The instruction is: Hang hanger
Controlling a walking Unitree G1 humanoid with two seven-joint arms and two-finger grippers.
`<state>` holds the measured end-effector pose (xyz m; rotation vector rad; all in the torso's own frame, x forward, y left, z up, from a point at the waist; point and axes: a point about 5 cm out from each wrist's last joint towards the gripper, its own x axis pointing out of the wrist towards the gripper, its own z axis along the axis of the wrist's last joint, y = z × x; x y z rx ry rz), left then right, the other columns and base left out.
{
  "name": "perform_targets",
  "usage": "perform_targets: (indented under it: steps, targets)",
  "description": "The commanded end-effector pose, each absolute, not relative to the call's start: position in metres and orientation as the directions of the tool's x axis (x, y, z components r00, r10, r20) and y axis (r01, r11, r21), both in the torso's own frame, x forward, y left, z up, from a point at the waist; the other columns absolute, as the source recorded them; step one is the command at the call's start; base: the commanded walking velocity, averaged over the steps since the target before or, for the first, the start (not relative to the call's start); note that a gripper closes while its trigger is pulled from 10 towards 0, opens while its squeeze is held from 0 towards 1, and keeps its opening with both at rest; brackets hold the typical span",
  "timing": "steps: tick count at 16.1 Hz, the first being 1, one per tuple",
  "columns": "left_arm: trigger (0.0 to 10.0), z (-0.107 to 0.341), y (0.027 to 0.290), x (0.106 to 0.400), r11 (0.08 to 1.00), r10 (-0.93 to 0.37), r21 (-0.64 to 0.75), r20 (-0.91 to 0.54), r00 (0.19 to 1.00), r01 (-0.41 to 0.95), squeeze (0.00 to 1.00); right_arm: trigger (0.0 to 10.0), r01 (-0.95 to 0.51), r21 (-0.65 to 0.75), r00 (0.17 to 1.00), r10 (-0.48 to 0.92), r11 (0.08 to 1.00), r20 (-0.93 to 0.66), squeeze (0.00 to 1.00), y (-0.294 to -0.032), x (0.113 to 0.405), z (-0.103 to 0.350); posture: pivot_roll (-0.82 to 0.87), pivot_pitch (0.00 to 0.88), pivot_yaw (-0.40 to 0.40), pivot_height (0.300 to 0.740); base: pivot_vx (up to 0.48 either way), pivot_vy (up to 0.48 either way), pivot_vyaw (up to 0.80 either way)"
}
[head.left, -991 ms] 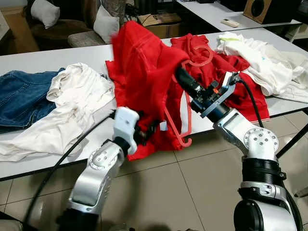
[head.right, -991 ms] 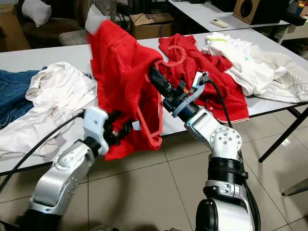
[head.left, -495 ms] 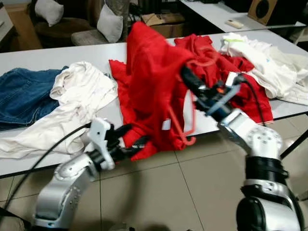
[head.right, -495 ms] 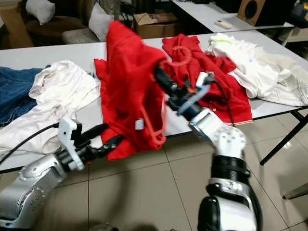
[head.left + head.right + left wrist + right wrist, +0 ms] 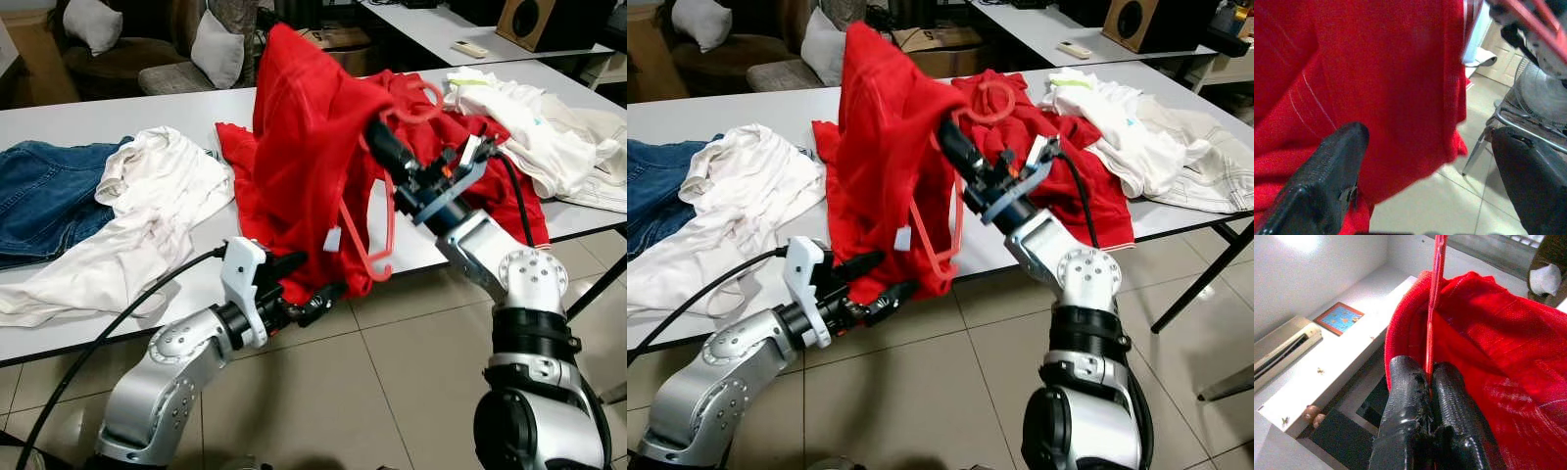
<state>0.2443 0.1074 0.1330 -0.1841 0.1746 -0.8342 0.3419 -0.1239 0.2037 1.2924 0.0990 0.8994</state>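
Observation:
A red plastic hanger (image 5: 376, 257) hangs in the air at the table's front edge, its hook (image 5: 423, 102) pointing up. A red shirt (image 5: 304, 147) is draped over one side of it. My right gripper (image 5: 376, 139) is shut on the hanger's upper bar; in the right wrist view its fingers (image 5: 1405, 391) pinch the thin red hanger bar (image 5: 1434, 328). My left gripper (image 5: 312, 279) is open, just below and in front of the shirt's lower hem. In the left wrist view its fingers (image 5: 1327, 166) are spread wide, with the red shirt (image 5: 1376, 73) close ahead.
The white table (image 5: 196, 108) carries blue jeans (image 5: 39, 196), a cream garment (image 5: 147, 196), another red garment (image 5: 500, 176) behind the right arm and white clothes (image 5: 549, 127) at the right. Tiled floor (image 5: 392, 382) lies below. Cushioned chairs (image 5: 147, 59) stand beyond the table.
My left gripper left the shirt's hem, drew back to the left with its fingers open, then came back to the hem. My right gripper raised the hanger and shirt slightly.

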Motion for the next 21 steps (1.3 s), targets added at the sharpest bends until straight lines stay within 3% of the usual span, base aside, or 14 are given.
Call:
perform_targets:
  steps: [1, 6, 8, 9, 10, 11, 14, 16, 21]
  targets:
    - [10.0, 0.137, 0.101, 0.247, 0.673, -0.736, -0.21, -0.095, 0.67, 0.709, 1.0, 10.0, -0.524, 0.852, 0.668, 0.612, -0.017, 0.423, 0.0, -0.12, 0.345, 0.21, -0.08, 0.0, -0.016, 0.74, 0.0, 0.0, 0.0]
    - [10.0, 0.143, 0.092, 0.256, 0.74, -0.664, -0.228, -0.1, 0.741, 0.633, 1.0, 10.0, -0.497, 0.868, 0.689, 0.606, -0.003, 0.397, 0.0, -0.108, 0.35, 0.207, -0.07, 0.0, -0.016, 0.74, 0.0, 0.0, 0.0]
    - [10.0, 0.141, 0.098, 0.263, 0.824, -0.565, -0.169, -0.155, 0.811, 0.542, 1.0, 10.0, -0.491, 0.871, 0.698, 0.598, -0.001, 0.394, 0.0, -0.107, 0.352, 0.207, -0.06, 0.0, -0.015, 0.74, 0.0, 0.0, 0.0]
    - [10.0, 0.142, 0.1, 0.266, 0.851, -0.523, -0.151, -0.154, 0.838, 0.503, 0.46, 10.0, -0.49, 0.872, 0.7, 0.595, -0.003, 0.395, 0.0, -0.106, 0.352, 0.208, -0.06, 0.0, -0.016, 0.74, 0.0, 0.0, 0.0]
    - [10.0, 0.143, 0.102, 0.268, 0.863, -0.502, -0.148, -0.15, 0.852, 0.483, 0.46, 10.0, -0.489, 0.872, 0.701, 0.593, -0.005, 0.396, 0.0, -0.106, 0.353, 0.208, -0.06, 0.0, -0.016, 0.74, 0.0, 0.0, 0.0]
    - [10.0, 0.149, 0.1, 0.27, 0.874, -0.48, -0.157, -0.126, 0.868, 0.46, 0.0, 10.0, -0.483, 0.876, 0.707, 0.586, -0.009, 0.396, 0.0, -0.105, 0.354, 0.208, -0.06, 0.0, -0.018, 0.74, 0.0, 0.0, 0.0]
    - [10.0, 0.152, 0.097, 0.272, 0.897, -0.429, -0.165, -0.099, 0.898, 0.41, 0.0, 10.0, -0.477, 0.879, 0.711, 0.582, -0.011, 0.394, 0.0, -0.103, 0.355, 0.208, -0.06, 0.0, -0.02, 0.74, 0.0, 0.0, 0.0]
    - [0.0, 0.153, 0.096, 0.273, 0.904, -0.404, -0.19, -0.09, 0.91, 0.382, 0.0, 10.0, -0.474, 0.881, 0.714, 0.579, -0.014, 0.393, 0.0, -0.103, 0.356, 0.208, -0.06, 0.0, -0.023, 0.74, 0.0, 0.0, 0.0]
    - [0.0, 0.143, 0.099, 0.269, 0.914, -0.405, -0.108, -0.16, 0.9, 0.392, 0.0, 10.0, -0.466, 0.885, 0.723, 0.57, -0.015, 0.39, 0.0, -0.105, 0.356, 0.207, -0.05, 0.0, -0.024, 0.74, 0.0, 0.0, 0.0]
